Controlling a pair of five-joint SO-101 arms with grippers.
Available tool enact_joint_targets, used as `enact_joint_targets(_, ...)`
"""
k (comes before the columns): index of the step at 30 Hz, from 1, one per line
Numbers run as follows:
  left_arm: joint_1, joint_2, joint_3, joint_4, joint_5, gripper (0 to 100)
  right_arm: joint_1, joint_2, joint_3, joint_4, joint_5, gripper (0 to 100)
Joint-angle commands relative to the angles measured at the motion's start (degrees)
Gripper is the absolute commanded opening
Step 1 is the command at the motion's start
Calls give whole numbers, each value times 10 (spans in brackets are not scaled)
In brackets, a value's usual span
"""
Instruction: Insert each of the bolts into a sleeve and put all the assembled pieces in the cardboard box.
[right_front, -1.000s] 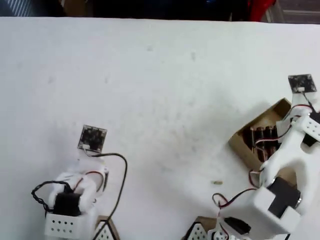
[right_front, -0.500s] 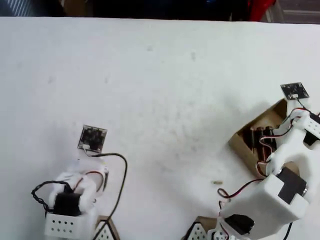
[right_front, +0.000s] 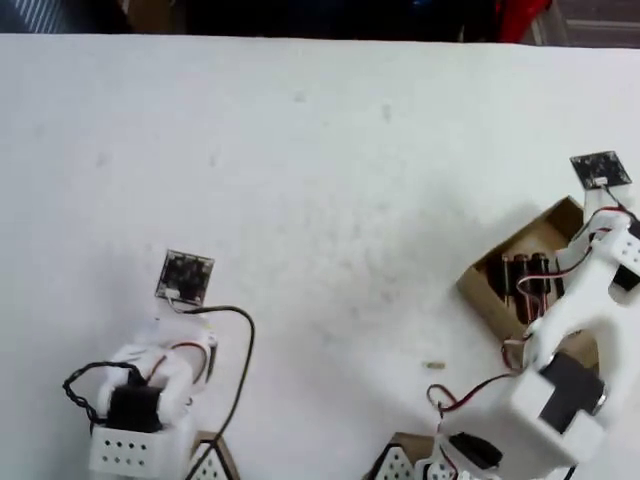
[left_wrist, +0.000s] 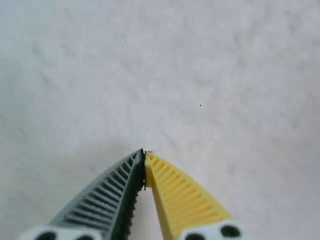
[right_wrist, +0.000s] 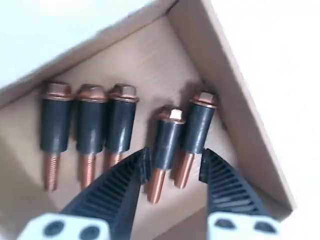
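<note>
Right fingers: black ribbed fingers (right_wrist: 120, 192) of the right gripper (right_wrist: 175, 161) spread apart, pinching nothing, hanging over a pair of pieces.
Left fingers: left gripper (left_wrist: 145, 157), one grey and one yellow finger pressed together, tips over bare table.
Pieces: five copper bolts in black sleeves (right_wrist: 121, 120), lying flat; a row of three side by side, a pair apart from them.
Edges: the pair lies just beside the slanted wall of the brown cardboard box (right_wrist: 235, 100); one finger close to that wall.
Box place: by the table's right edge (right_front: 482, 292).
Open room: white table (right_front: 320, 150) wide and bare around the left arm.
Loose bit: one small tan speck (right_front: 433, 366) on the table near the box.
</note>
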Motion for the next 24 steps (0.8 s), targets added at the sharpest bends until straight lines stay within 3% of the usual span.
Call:
enact_joint_targets(1,7,-5,-2,15,1,23,-32,-79,-27,44,3,141)
enact_joint_targets(3,4,-5,-2,16,1,23,-54,-110,-28,70,-15,141)
enact_joint_targets(10,3,-5,-2,16,1,23,-145,-267,-30,112,-178,134)
enact_joint_targets(15,2,-5,-2,16,1,22,-221,-381,-26,140,-231,13)
enact_joint_targets(20,-8,-5,-1,14,67,22,-271,-463,-26,184,-282,34)
enact_joint_targets(24,-37,-5,-1,14,69,22,-310,-509,-26,222,-302,34)
